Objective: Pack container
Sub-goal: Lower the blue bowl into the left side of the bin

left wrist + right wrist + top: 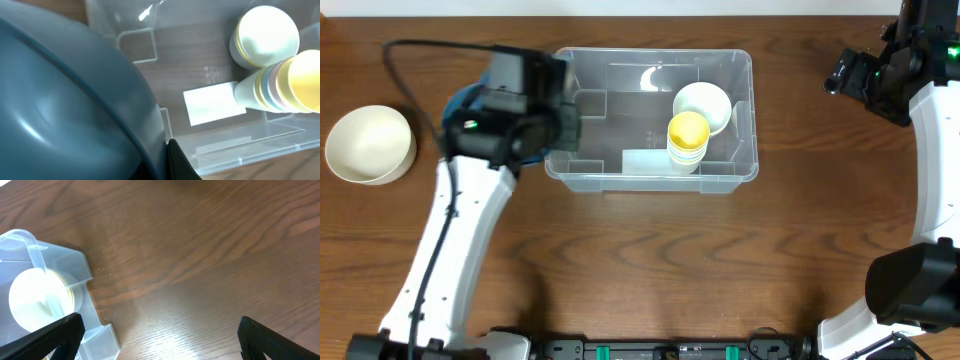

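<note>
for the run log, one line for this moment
left gripper: holds blue bowl at container left end | right gripper: open, empty | in container: cup stack, white bowl

A cream bowl (370,144) is seen upright on the wooden counter (650,260), near its left edge and well apart from the container. Inside the container (740,172), a stack of pastel cups (687,138) topped by a yellow one is set just beside a white bowl (704,104), whose open mouth is turned upward. A blue bowl (65,100) is shown very close in the left wrist view, where its rounded side fills the left half of the frame.
</note>
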Robot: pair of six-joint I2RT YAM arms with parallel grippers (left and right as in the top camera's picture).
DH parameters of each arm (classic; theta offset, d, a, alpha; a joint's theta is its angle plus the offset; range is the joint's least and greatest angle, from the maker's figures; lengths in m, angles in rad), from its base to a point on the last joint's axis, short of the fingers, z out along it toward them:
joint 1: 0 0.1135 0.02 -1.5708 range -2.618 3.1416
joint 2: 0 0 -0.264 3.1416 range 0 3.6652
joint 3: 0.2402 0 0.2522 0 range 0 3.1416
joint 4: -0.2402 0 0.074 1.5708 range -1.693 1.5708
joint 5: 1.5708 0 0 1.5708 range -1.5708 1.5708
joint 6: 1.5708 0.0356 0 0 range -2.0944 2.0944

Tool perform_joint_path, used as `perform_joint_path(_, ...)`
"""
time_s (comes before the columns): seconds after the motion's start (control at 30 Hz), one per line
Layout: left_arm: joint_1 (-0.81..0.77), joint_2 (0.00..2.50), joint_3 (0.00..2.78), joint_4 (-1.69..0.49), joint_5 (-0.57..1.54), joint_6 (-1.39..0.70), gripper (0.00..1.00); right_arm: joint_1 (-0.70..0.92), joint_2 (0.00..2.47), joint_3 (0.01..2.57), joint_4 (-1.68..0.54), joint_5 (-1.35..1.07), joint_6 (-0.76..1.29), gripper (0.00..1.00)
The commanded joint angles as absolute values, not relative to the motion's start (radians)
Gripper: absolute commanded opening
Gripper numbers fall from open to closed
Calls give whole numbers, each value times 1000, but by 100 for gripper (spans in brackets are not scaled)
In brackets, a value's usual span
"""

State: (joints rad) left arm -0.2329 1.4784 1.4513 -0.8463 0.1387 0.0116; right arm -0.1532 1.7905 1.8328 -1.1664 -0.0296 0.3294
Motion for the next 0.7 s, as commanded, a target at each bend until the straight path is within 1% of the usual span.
perform_joint_path(0.0,-276,1497,1461,-820,81,60,6,-157,1775,1845,-1168,-26,336,99)
perform_joint_path(0.2,-365,1545,1461,-779,72,129,6,-157,1775,1845,-1168,-26,336,99)
perform_joint_path(0.37,-450,1592,1461,-753,23,188,6,-157,1775,1845,-1168,-26,336,99)
perform_joint_path(0.47,-492,1642,1461,-739,-43,214,6,-157,1775,1845,-1168,-26,336,99)
perform_joint_path(0.53,-504,1676,1461,-731,-76,216,6,-157,1775,1845,-1168,-27,336,99)
perform_joint_path(0.67,-508,1742,1461,-718,-80,216,6,-157,1775,1845,-1168,-27,336,99)
